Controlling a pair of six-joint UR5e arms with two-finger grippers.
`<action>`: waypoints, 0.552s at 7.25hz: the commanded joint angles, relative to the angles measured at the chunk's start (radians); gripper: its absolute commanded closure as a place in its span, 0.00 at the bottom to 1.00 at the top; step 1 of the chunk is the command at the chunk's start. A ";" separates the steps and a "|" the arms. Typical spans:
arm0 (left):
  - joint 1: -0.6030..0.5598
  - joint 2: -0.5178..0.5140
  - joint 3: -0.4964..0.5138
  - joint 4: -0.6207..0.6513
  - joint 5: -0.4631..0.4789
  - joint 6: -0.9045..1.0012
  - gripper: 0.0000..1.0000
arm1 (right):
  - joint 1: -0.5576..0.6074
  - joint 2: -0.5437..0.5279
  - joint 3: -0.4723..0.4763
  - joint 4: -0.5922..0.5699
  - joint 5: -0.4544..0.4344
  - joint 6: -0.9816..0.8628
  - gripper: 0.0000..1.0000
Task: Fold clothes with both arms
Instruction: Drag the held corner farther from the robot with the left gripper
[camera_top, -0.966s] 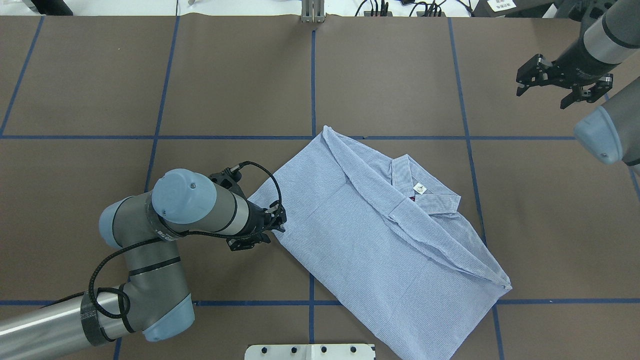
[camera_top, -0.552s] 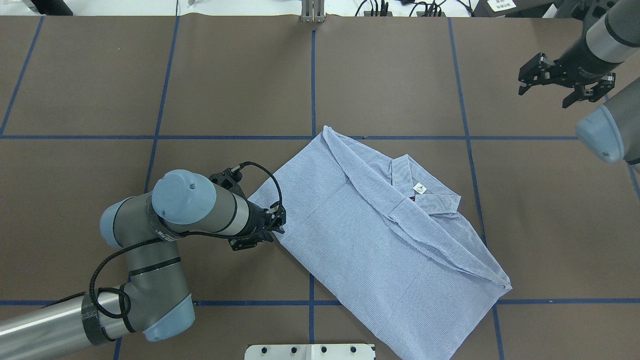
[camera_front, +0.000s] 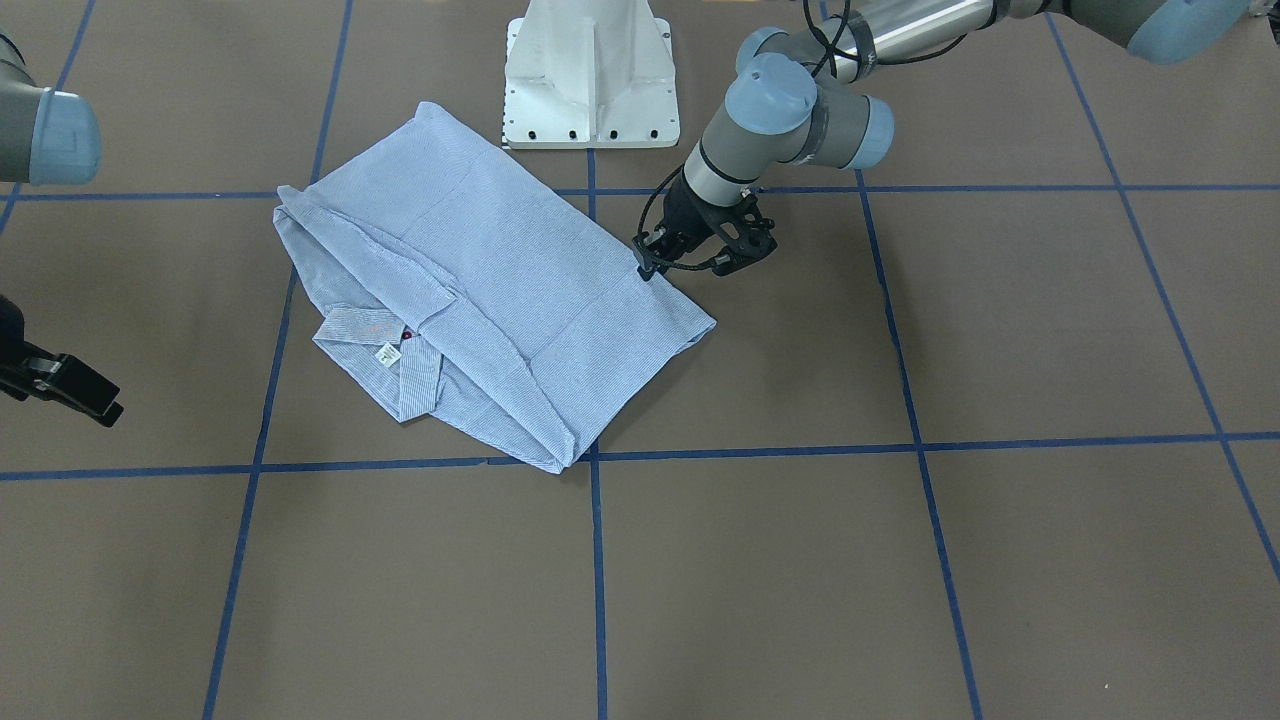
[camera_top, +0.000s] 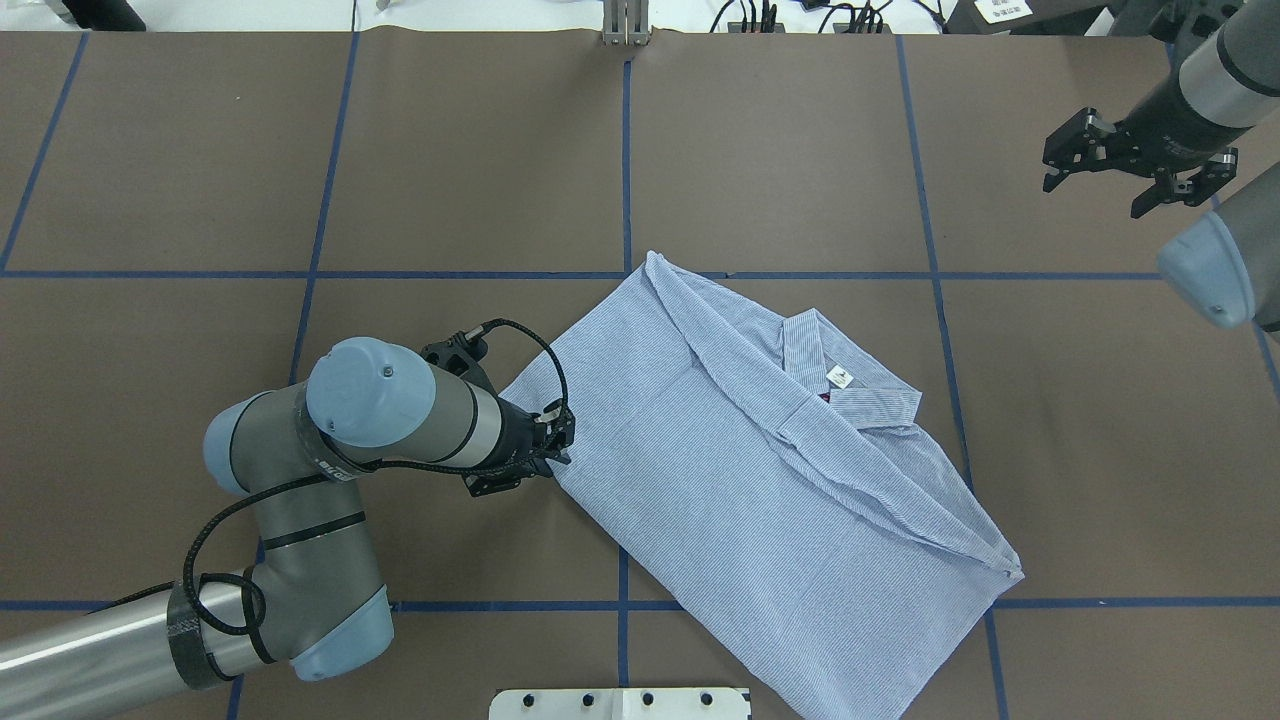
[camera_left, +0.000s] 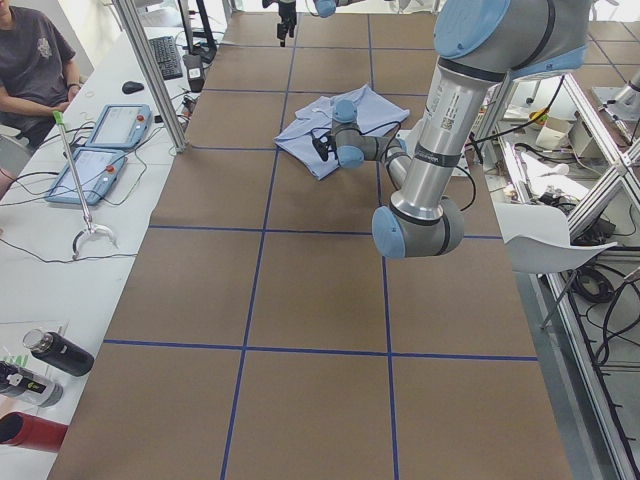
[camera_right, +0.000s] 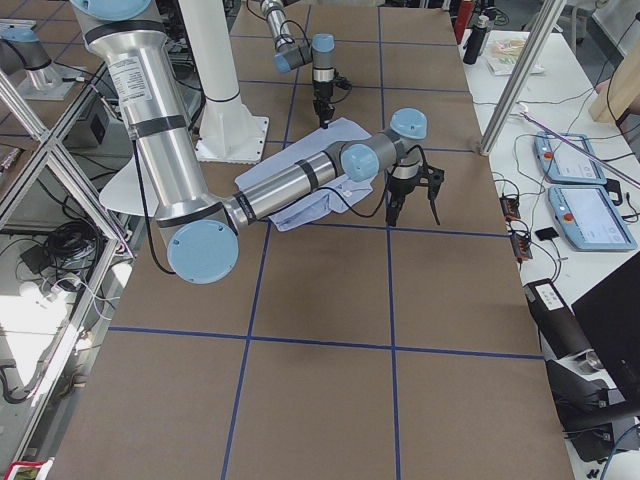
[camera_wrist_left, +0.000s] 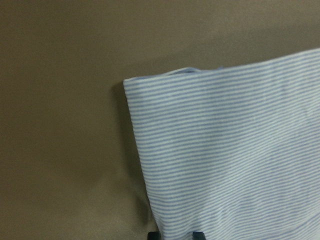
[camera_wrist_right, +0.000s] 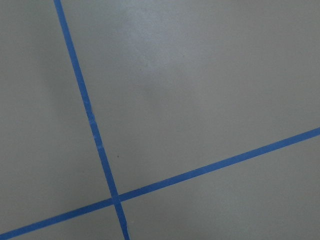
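The blue-and-white striped shirt (camera_top: 740, 480) lies partly folded at the table's middle, collar and white label facing up, also seen in the front view (camera_front: 480, 280). My left gripper (camera_top: 553, 452) sits low at the shirt's left edge, partly open and closing on that edge; it shows the same way in the front view (camera_front: 650, 265). In the left wrist view striped cloth (camera_wrist_left: 225, 150) runs down between two dark fingertips (camera_wrist_left: 152, 235) at the bottom. My right gripper (camera_top: 1093, 197) hangs open and empty above the far right of the table, well away from the shirt. The right wrist view holds only bare table and blue tape.
The white pedestal base (camera_front: 590, 80) stands at the robot's side of the table, close to the shirt's near corner. Blue tape lines (camera_top: 627, 180) grid the brown surface. A seated person (camera_left: 35, 60) and control tablets (camera_left: 100, 150) are beside the table's left end.
My right gripper has barely moved. My left gripper has edged slightly in on the shirt's edge. The shirt has not moved.
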 joint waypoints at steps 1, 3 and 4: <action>0.000 -0.004 -0.001 0.002 0.010 0.000 1.00 | 0.003 -0.010 -0.001 0.001 -0.006 -0.002 0.00; -0.017 -0.003 -0.001 0.003 0.039 0.021 1.00 | 0.003 -0.008 0.001 0.001 -0.006 -0.002 0.00; -0.049 -0.003 -0.001 0.011 0.039 0.105 1.00 | 0.003 -0.008 0.004 0.001 -0.005 -0.002 0.00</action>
